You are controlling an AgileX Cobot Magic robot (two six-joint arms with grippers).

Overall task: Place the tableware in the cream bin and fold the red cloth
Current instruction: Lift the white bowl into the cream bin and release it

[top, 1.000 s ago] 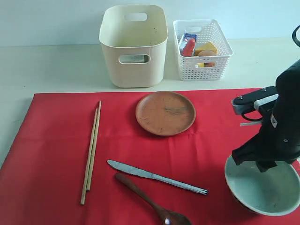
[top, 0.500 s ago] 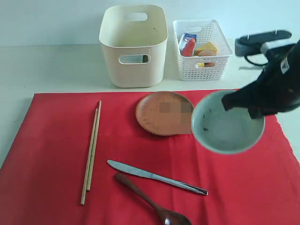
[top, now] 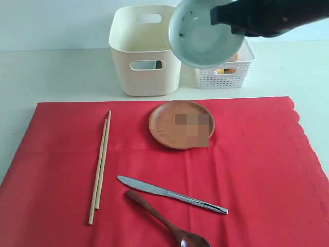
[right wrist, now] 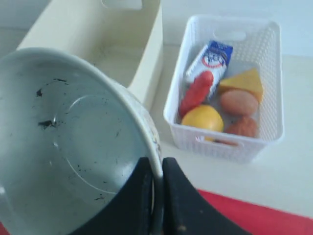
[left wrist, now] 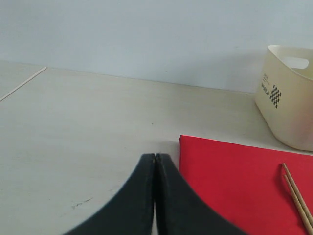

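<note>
Over the table (top: 61, 72), right pincer (right wrist: 157, 171) clamps the bowl (right wrist: 73, 161); left pincer (left wrist: 155, 161) closed, empty.

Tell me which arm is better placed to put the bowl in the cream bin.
Right. The right end effector is shut on the rim of the pale green bowl, holding it raised close to the cream bin. The left end effector is shut and empty, well above the table beside the red cloth.
</note>
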